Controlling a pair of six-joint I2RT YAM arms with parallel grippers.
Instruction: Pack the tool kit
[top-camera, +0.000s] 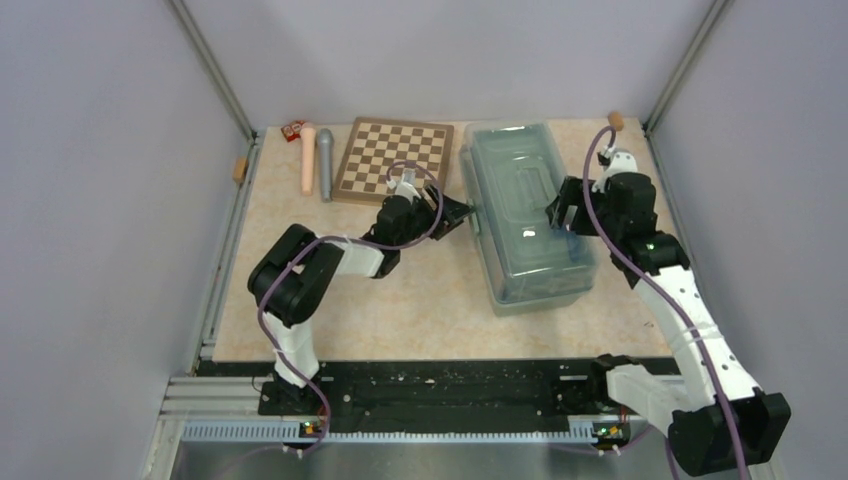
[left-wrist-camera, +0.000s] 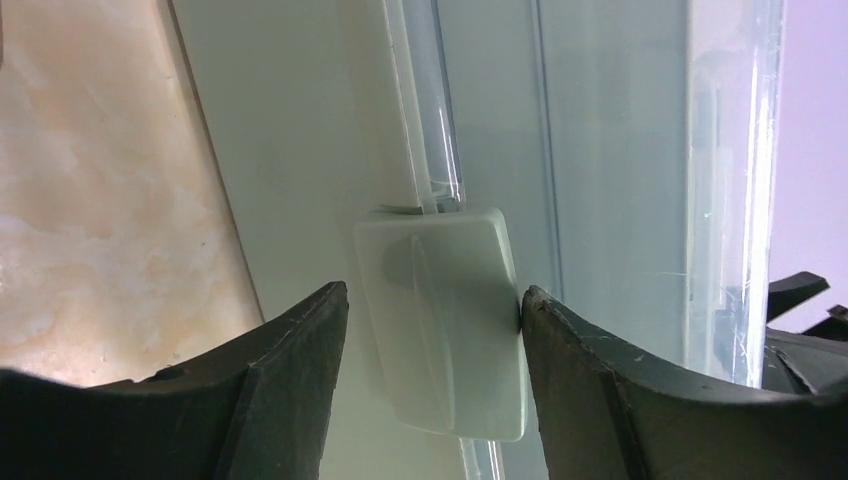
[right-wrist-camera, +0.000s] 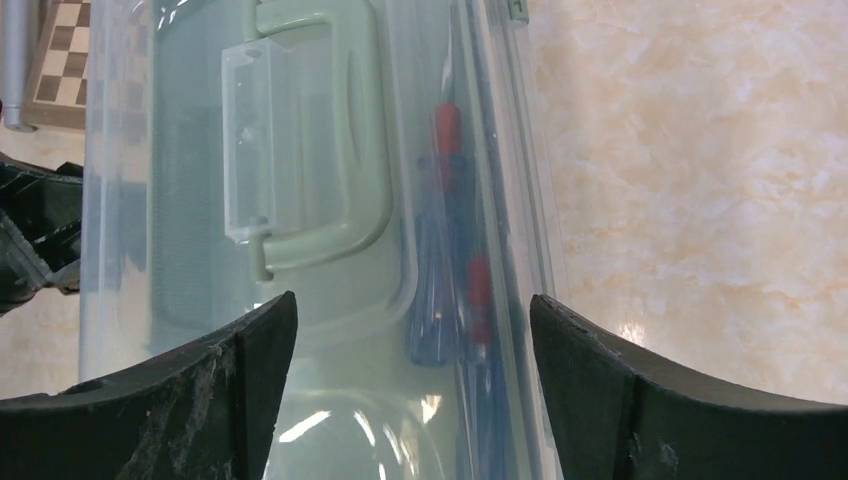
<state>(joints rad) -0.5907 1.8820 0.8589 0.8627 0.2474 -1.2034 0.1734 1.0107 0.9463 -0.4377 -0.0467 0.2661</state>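
The sage-green toolbox (top-camera: 525, 215) lies on the table with its translucent lid down. My left gripper (top-camera: 462, 212) is at its left side wall. In the left wrist view this gripper (left-wrist-camera: 432, 292) stands open astride the pale green latch (left-wrist-camera: 440, 320): the right finger touches the latch's edge and a gap shows at the left finger. My right gripper (top-camera: 560, 212) hovers open over the lid's right part. Under it (right-wrist-camera: 410, 300) the top handle (right-wrist-camera: 320, 150) and blue and red screwdrivers (right-wrist-camera: 450, 250) show through the lid. A small red box (top-camera: 293, 130) sits at the back left.
A brown chessboard (top-camera: 393, 160) lies left of the toolbox at the back. Beside it lie a pink cylinder (top-camera: 308, 158) and a grey cylinder (top-camera: 325, 163). Grey walls close the table on three sides. Bare tabletop (top-camera: 400, 310) lies in front.
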